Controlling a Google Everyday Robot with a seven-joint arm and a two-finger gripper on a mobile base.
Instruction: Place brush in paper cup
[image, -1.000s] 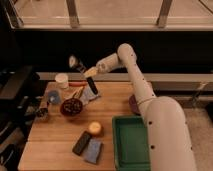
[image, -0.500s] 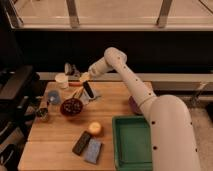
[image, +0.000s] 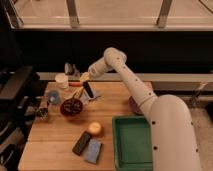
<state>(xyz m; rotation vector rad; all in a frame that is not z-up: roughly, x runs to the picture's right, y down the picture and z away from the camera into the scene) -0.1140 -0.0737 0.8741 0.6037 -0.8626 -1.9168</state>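
Note:
The brush (image: 69, 69) has a grey roundish head that sticks up to the left of my gripper, and its dark handle runs down into the fingers. My gripper (image: 83, 77) is at the table's back left, shut on the brush and holding it in the air. The off-white paper cup (image: 62, 80) stands upright on the table just left of and below the gripper. The brush head is above the cup's right rim and does not touch it.
A thin orange-red tool (image: 75, 85) lies by the cup. There is a dark bowl (image: 72, 107), a light blue cup (image: 53, 97) and a small tin (image: 42, 113) at left. An orange ball (image: 94, 128), a black slab (image: 81, 143), a sponge (image: 93, 150) and a green tray (image: 132, 143) are in front.
My gripper has moved slightly left and down with the brush. Nothing on the table has moved.

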